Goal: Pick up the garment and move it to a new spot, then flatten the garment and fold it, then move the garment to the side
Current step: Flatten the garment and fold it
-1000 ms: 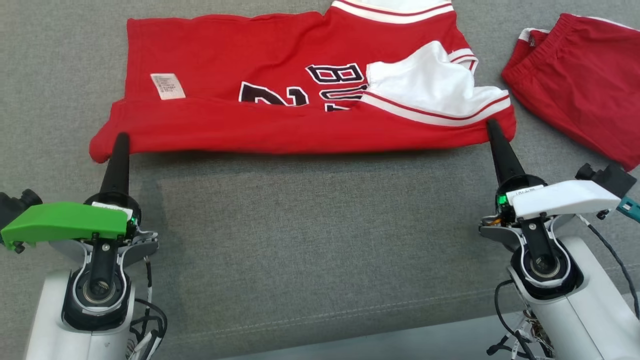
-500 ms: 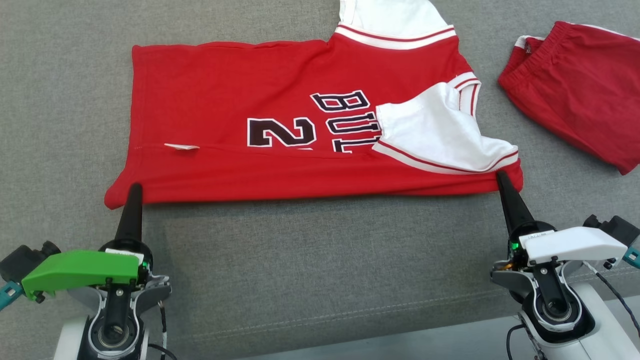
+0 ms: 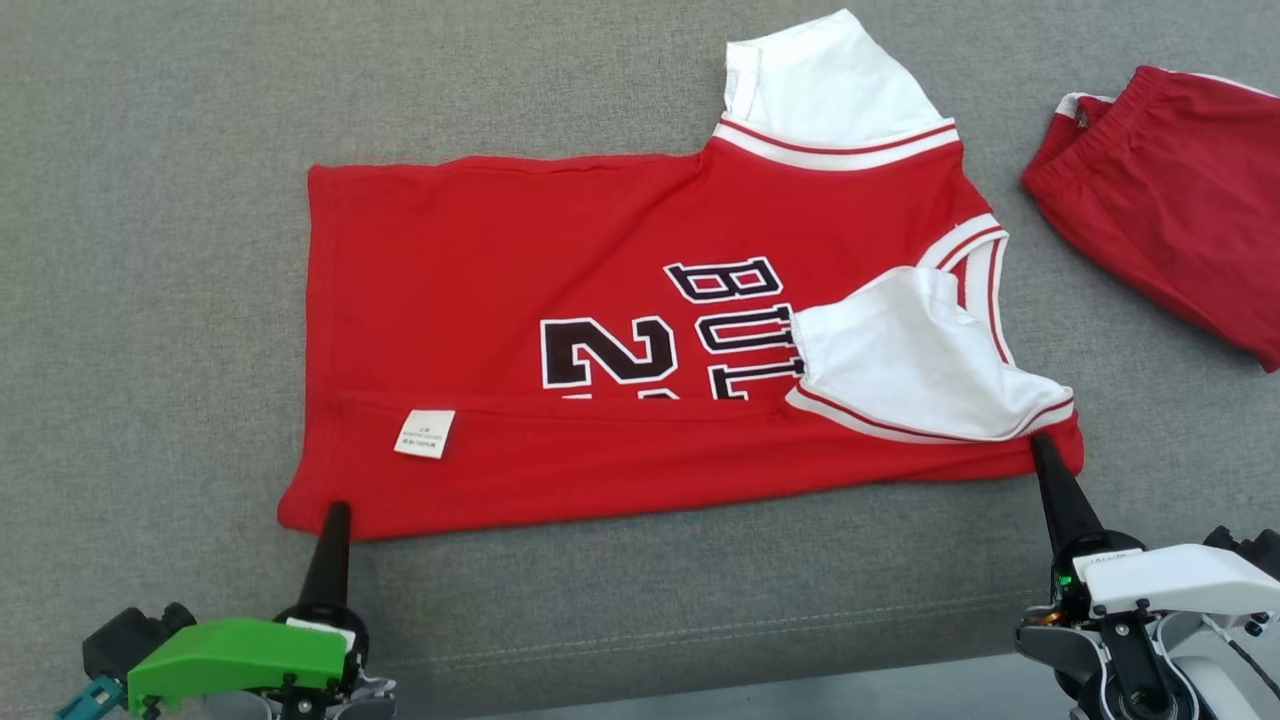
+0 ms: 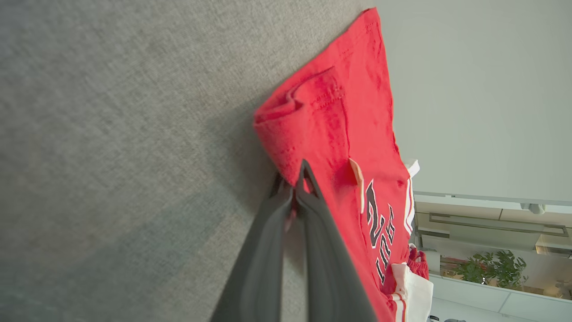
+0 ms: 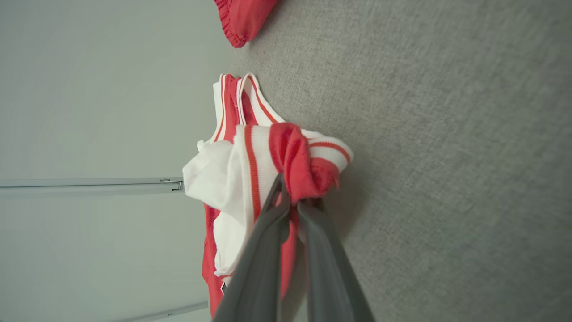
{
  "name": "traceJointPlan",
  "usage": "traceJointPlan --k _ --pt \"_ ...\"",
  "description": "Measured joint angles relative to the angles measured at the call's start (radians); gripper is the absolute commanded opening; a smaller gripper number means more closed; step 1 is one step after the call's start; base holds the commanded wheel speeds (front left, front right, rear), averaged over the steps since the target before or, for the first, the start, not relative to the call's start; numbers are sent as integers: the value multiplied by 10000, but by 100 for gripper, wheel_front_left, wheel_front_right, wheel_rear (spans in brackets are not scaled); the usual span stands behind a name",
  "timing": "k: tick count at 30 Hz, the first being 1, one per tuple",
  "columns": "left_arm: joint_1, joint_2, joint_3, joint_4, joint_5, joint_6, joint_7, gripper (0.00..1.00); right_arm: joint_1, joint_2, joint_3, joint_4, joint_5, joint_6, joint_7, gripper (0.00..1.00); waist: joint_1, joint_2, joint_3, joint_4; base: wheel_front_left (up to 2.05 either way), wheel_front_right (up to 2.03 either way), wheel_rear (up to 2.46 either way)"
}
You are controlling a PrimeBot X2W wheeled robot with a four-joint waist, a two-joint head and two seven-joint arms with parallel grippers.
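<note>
On the grey woven fabric surface (image 3: 150, 250) in front of the robot, the red short-sleeved jersey with white sleeves and dark lettering (image 3: 600, 300) lies spread out. A strip along its near edge is turned over, so that a small white care label (image 3: 424, 434) shows. The left gripper (image 3: 336, 512), under a green cover, has its dark fingers pinched tight on the near hem corner. The right gripper (image 3: 1040, 448), under a white cover, is clenched on bunched red and white cloth at the near sleeve corner. A second red garment with an elastic waistband (image 3: 1180, 230) lies apart at the right, clear of the jersey.
</note>
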Motion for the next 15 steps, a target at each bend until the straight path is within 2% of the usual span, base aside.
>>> traceJointPlan --k 5,8,11,13,14,15 --pt "397 15 -286 -40 111 2 0 0 208 -180 27 -127 -31 -79 -42 0 0 0 -43 24 0 0 0" --pt "451 23 -311 -136 353 2 -31 3 282 -219 128 -219 -109 -94 -42 0 0 0 -35 45 0 0 0" --pt "468 27 -316 -199 353 2 -35 27 372 -247 144 -224 -151 -167 -42 0 1 0 -27 50 0 0 0" --pt "512 31 -370 -194 351 4 -31 40 401 -255 163 -222 -184 -180 -42 36 0 0 -21 39 0 0 0" --pt "543 31 -389 -192 351 6 -29 47 406 -286 190 -215 -253 -215 -42 49 0 0 -18 31 0 0 0" --pt "594 31 -397 -186 351 8 -29 53 409 -351 230 -201 -336 -255 -42 73 0 0 -16 22 0 0 0"
